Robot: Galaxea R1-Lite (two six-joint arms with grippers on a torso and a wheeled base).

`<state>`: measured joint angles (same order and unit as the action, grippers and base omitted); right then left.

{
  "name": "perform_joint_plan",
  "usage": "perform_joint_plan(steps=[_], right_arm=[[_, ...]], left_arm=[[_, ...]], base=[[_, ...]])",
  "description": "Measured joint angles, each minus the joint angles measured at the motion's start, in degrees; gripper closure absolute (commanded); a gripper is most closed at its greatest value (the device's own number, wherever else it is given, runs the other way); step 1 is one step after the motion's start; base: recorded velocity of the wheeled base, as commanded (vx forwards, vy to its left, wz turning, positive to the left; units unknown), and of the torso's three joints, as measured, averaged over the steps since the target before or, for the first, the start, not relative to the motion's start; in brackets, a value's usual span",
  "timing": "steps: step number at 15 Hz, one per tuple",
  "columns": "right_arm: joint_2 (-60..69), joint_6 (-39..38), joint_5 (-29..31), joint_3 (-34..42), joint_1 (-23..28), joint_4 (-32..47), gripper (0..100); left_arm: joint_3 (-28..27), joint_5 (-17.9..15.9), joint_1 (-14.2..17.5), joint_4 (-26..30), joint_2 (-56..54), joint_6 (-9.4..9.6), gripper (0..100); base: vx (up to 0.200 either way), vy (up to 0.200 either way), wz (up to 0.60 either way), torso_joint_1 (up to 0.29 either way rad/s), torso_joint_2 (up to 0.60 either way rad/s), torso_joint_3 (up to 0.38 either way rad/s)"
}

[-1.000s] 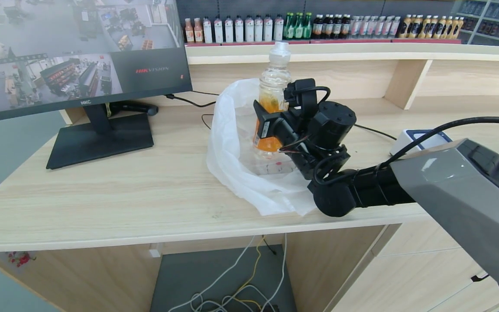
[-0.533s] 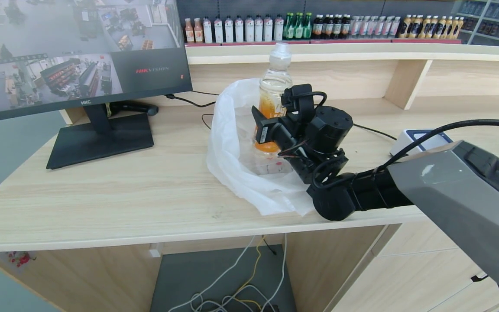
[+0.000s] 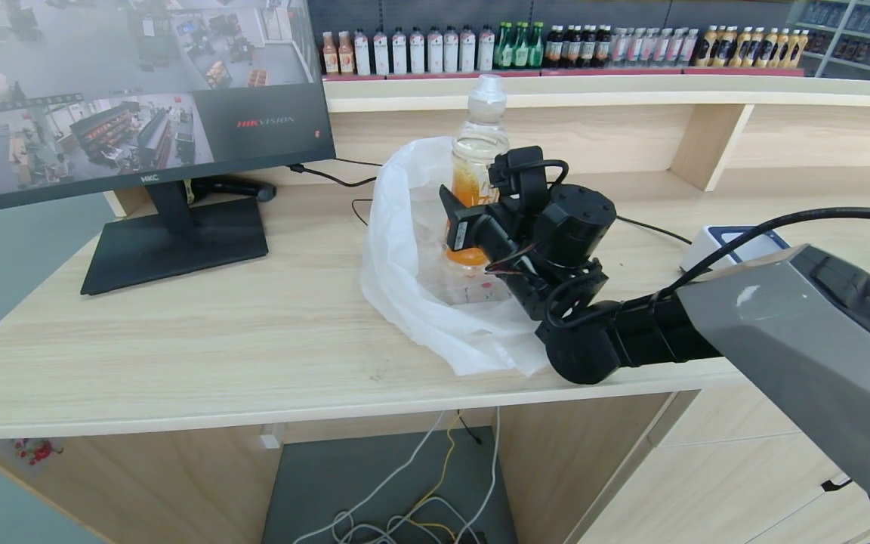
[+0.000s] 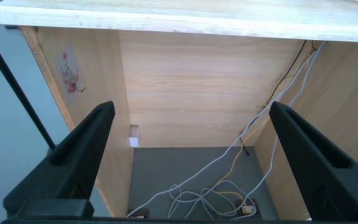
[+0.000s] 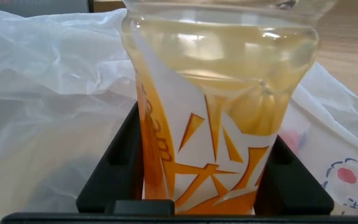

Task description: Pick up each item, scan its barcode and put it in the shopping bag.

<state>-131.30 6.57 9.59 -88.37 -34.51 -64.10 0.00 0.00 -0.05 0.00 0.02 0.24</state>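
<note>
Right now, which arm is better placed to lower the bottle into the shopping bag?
Right. The right end effector grips the bottle upright at the shopping bag; the left end effector hangs open below the countertop.

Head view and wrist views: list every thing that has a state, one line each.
bottle: upright, capped, part full
shopping bag: open, on counter
right gripper: shut on bottle
left gripper: open, empty
monitor: switched on
</note>
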Motion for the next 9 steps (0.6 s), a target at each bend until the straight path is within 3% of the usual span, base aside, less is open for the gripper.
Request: perform_joint_plan(steps=[9], right_arm=[[0.11, 0.0, -0.05, -0.18, 0.0, -0.3, 0]], left_arm=[[0.0, 0.0, -0.02, 0.0, 0.0, 0.0, 0]], base=[[0.0, 0.0, 0.0, 0.0, 0.0, 0.0]])
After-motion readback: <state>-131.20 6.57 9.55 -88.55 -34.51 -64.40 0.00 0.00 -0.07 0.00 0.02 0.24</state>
